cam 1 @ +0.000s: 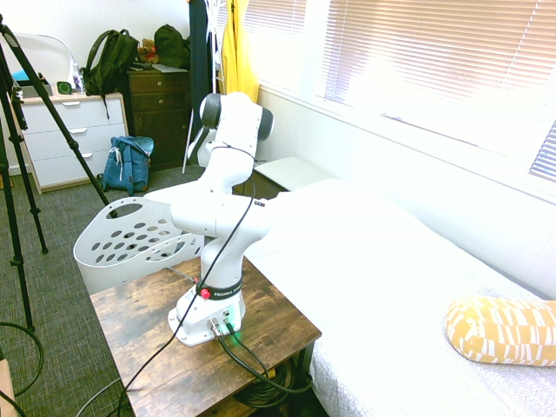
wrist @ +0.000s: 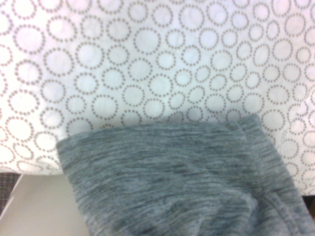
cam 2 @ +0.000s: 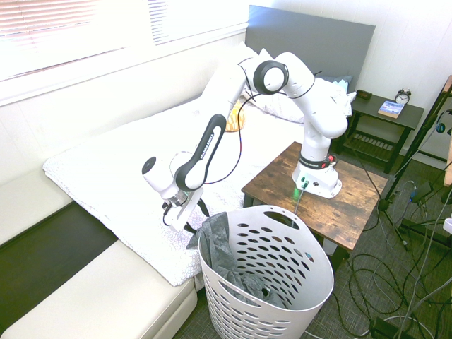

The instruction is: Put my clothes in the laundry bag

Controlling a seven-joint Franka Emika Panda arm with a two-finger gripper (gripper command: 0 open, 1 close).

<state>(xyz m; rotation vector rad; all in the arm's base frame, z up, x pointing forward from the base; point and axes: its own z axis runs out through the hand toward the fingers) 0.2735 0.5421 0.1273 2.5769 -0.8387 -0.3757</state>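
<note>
The clothes [cam 2: 224, 248], a dark grey soft garment, lie inside the laundry bag [cam 2: 282, 272] and drape over its near-left rim. The laundry bag is a white plastic basket with oval holes, standing on the floor between the bed and the wooden table; in the first exterior view the laundry bag [cam 1: 126, 236] shows behind the arm. My gripper [cam 2: 186, 217] hangs open just left of the rim, beside the top fold of the garment, with nothing between its fingers. Close up, the wrist view shows the grey clothes [wrist: 172, 179] against the circle-patterned bedspread [wrist: 147, 64].
The bed [cam 2: 120, 176] runs along the window wall with a yellow patterned pillow [cam 1: 504, 330] on it. The arm stands on a wooden table [cam 2: 353, 205]. A blue backpack [cam 1: 129, 163], a black backpack [cam 1: 109, 59] and a yellow jacket [cam 1: 236, 52] are by the dressers.
</note>
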